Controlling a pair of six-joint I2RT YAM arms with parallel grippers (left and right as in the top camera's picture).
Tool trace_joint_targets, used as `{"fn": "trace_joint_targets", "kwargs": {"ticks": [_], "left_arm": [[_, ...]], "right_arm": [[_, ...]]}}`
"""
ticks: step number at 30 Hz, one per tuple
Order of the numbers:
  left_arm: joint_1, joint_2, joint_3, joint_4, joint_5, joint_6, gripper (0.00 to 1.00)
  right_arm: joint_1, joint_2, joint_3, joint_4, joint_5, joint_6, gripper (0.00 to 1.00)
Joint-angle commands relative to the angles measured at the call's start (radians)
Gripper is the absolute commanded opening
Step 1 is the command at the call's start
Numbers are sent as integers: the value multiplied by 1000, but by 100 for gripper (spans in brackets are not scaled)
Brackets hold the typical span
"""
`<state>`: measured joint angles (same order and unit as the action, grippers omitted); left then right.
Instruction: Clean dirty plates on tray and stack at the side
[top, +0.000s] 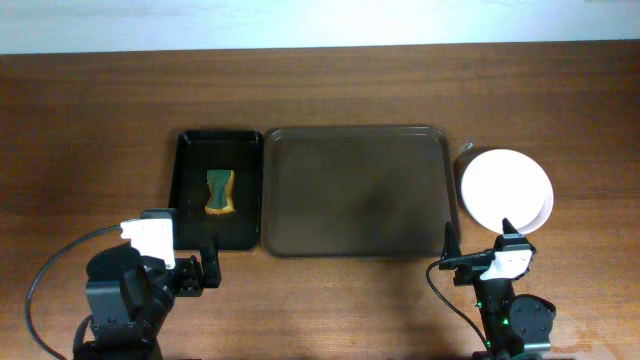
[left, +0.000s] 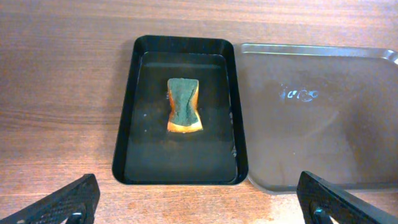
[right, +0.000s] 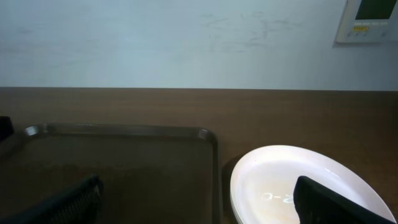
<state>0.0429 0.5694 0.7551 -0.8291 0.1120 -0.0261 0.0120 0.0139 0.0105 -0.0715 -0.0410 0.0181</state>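
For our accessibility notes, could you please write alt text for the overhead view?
An empty large brown tray lies centred on the table, with stacked plates, white on top, beside it on the right. On its left a smaller black tray holds a green-and-yellow sponge; the left gripper and right gripper sit near the front edge.

Overhead straight down; wrist views low, forward, sharing tray

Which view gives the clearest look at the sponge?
Left wrist: the sponge lies close and whole, green side up, in the small black tray. Overhead shows it whole but small. The right wrist view misses it.
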Motion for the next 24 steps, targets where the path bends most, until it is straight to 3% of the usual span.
{"fn": "trace_joint_targets", "kwargs": {"ticks": [1, 19, 24], "left_arm": [[-4, -2, -7, 1, 3, 12, 100], [-4, -14, -8, -2, 2, 12, 100], [-4, -185, -125, 46, -4, 12, 100]], "right_arm": [[8, -10, -5, -7, 20, -6, 98], [8, -10, -5, -7, 20, -6, 98], [8, -10, -5, -6, 20, -6, 98]]}}
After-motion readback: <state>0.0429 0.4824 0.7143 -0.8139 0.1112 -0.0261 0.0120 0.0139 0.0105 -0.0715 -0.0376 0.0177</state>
